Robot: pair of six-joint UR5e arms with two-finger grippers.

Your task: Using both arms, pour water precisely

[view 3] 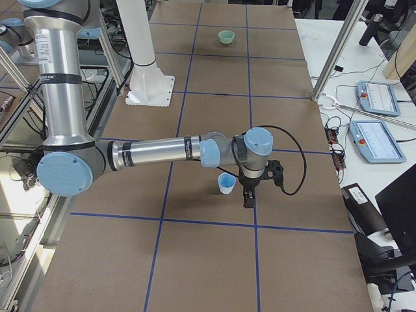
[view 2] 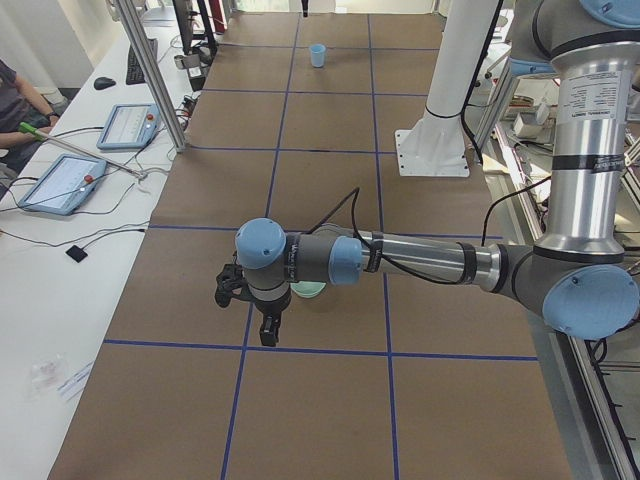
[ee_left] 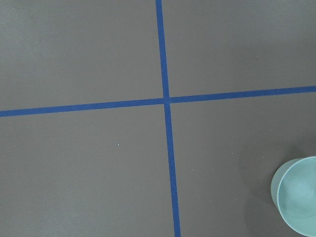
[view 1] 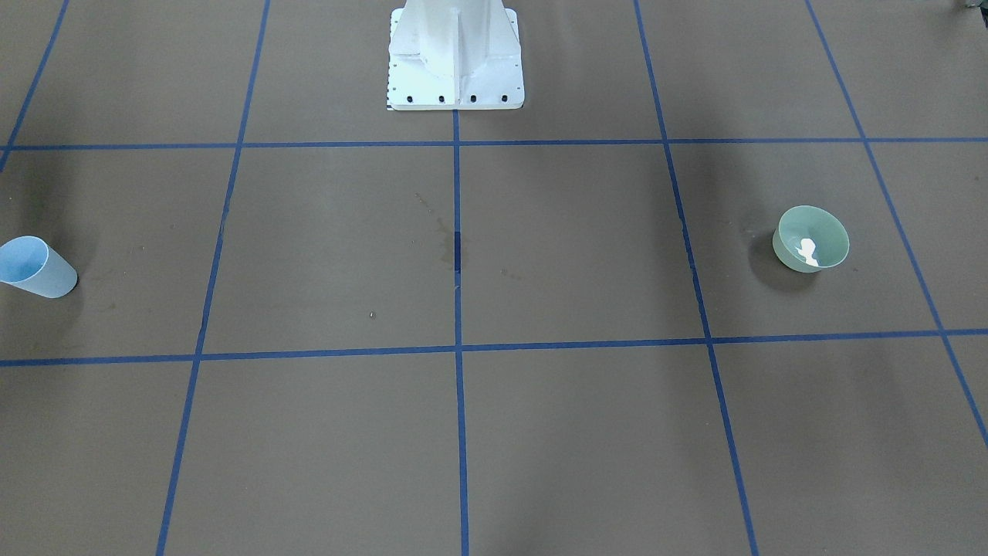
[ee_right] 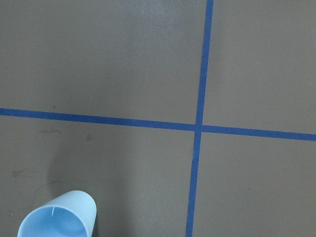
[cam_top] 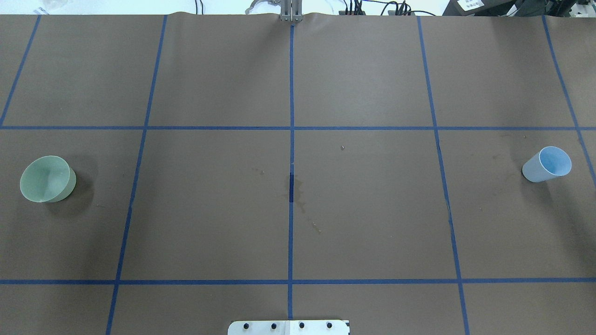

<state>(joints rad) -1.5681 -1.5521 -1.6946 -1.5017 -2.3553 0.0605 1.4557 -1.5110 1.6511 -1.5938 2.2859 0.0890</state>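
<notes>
Seen from the table's left end, the left arm (view 2: 420, 262) lay nearest, reaching out high over the table (view 2: 330, 400). The left gripper (view 2: 268, 330) hung just beside the green bowl (view 2: 308, 290), at about its 8 o'clock in that view. Its finger spacing could not be determined. The bowl stood upright at the table's 9 o'clock from the robot, and a white glint inside it was probably the water (view 1: 808, 251). The bowl was judged light, rigid and smooth, so it should be gripped at the rim with one finger inside. Farthest, the blue cup (view 2: 318, 54) stood at 3 o'clock, near the right gripper (view 3: 248, 197) of the right arm (view 3: 156, 151), whose fingers were fully open. The cup looked thin-walled, light and tapered. It should be held gently at mid-wall to avoid crushing or slipping.
</notes>
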